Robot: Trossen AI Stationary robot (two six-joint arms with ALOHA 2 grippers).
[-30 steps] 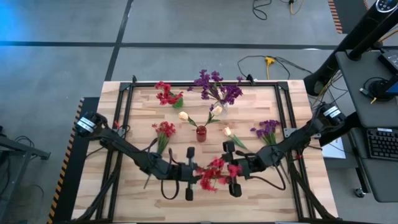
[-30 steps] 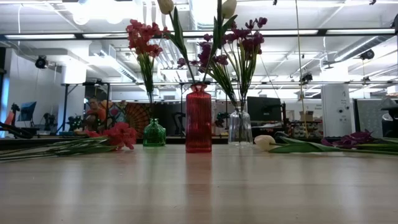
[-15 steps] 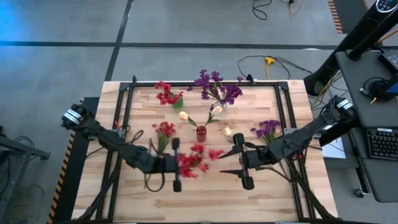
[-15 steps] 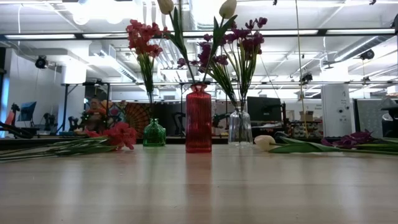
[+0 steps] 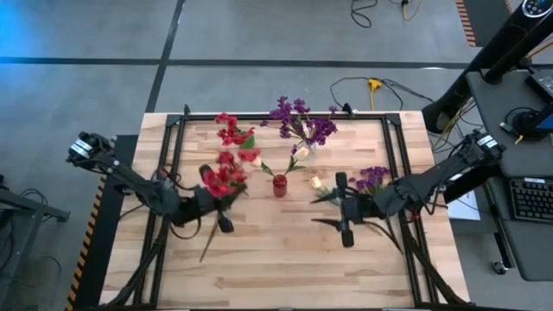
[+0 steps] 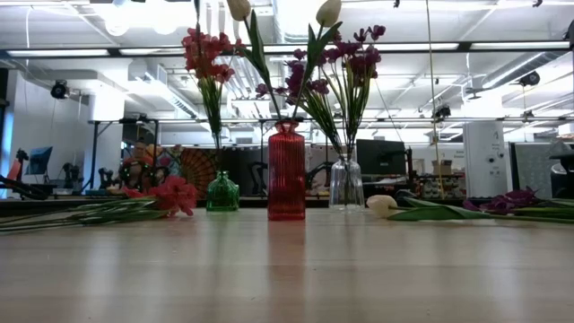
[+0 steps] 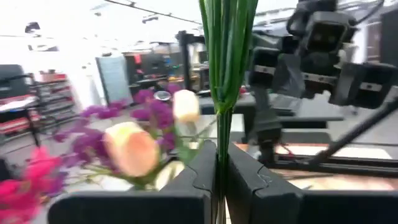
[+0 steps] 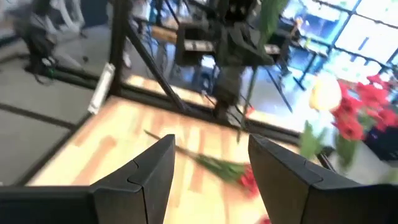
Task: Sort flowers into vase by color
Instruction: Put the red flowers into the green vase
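My left gripper (image 5: 218,209) is shut on a red flower sprig whose blossoms (image 5: 223,177) stand over the table's left middle. My right gripper (image 5: 344,210) is open and holds nothing, right of centre, beside purple flowers (image 5: 371,180) lying on the table. Three vases stand on their bases at the far middle. The green vase (image 6: 221,193) holds red flowers, the red vase (image 6: 286,175) holds cream tulips, and the clear vase (image 6: 345,184) holds purple flowers. Another red sprig (image 8: 227,167) lies flat on the wood below the held one. My left gripper pinches the sprig's bundle of green stems (image 7: 222,127) between its two fingers. The fingers come in about level from the table's left side and lie across the stems. The sprig stands roughly upright and lifted clear, its lower stem end (image 8: 240,138) free above the table.
A loose cream tulip (image 5: 316,182) lies just right of the red vase, close to my right gripper. Black frame rails (image 5: 173,164) run along the table's left and right sides. Bare wood (image 5: 276,259) stretches across the near half.
My left gripper has carried the red sprig from the table's near middle toward the left and far edges, rising a little. The blossoms now stand above it. My right gripper has drawn back from the sprig toward the far and right edges.
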